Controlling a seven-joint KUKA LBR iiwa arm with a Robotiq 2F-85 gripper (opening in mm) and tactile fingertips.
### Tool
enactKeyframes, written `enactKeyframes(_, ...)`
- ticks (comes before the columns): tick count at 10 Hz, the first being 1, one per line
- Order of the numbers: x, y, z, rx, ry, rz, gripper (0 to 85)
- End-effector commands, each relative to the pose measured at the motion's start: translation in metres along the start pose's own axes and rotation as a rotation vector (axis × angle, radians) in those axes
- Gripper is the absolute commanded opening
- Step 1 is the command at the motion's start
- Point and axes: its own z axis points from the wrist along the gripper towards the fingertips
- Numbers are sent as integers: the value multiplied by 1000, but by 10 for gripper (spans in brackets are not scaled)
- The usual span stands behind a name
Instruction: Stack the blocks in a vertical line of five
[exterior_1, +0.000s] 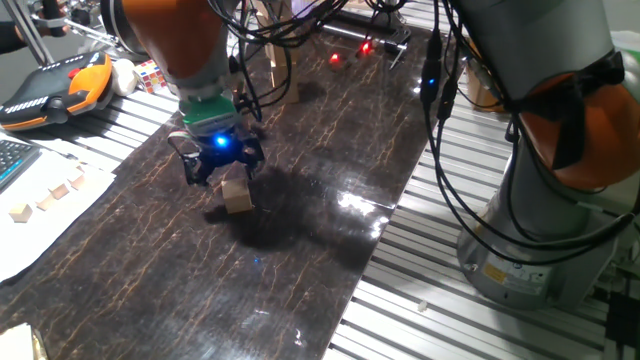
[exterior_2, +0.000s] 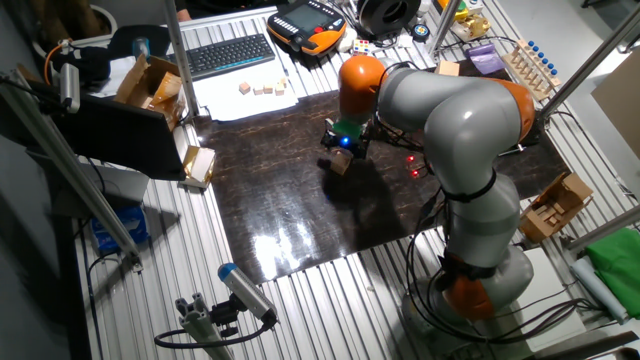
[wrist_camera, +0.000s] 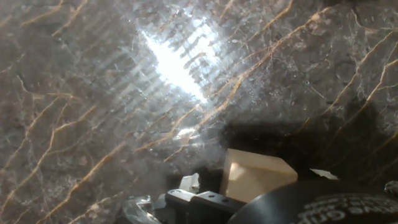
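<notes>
One pale wooden block (exterior_1: 237, 194) rests on the dark marbled mat (exterior_1: 320, 180), left of the middle. It also shows as a small tan cube (exterior_2: 341, 164) in the other fixed view. My gripper (exterior_1: 224, 176) hangs right over it with a blue light glowing on the hand. Its dark fingers stand apart on either side of the block's top, and the jaws look open. In the hand view the block (wrist_camera: 256, 177) fills the lower edge, close beside a dark finger part (wrist_camera: 193, 200). It does not sit on a second block. Other blocks show clearly on the white paper.
Tiny pale cubes (exterior_1: 60, 190) lie on white paper at the mat's left edge. A Rubik's cube (exterior_1: 148, 75) and an orange teach pendant (exterior_1: 60, 90) sit behind them. Cables (exterior_1: 440, 130) hang at the right beside my own base (exterior_1: 540, 230). A keyboard (exterior_2: 230, 55) lies behind the mat.
</notes>
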Motion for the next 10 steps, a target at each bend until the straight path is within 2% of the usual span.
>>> enactKeyframes(1,0,0,1,-1,-6,1,850)
enactKeyframes(8,7,4,12,-20,-49,42,850)
enactKeyframes(10,11,8,14,-23,-63,50,807)
